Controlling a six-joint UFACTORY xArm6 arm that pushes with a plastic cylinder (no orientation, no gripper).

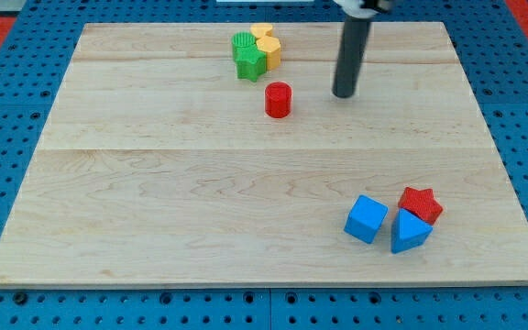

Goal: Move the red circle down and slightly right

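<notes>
Sitting toward the board's (pixel 154 183) top centre, the red circle (pixel 278 99) is standing just below a touching green (pixel 247 55) and yellow (pixel 267 43) block cluster. My tip (pixel 343 94) is resting apart at its right, a bare rod holding nothing.

The small red circular block (pixel 278 99), a short cylinder, is standing upright on its flat end. It is sitting on the pale wooden counter (pixel 200 202) in the view's upper middle, touching nothing.
</notes>
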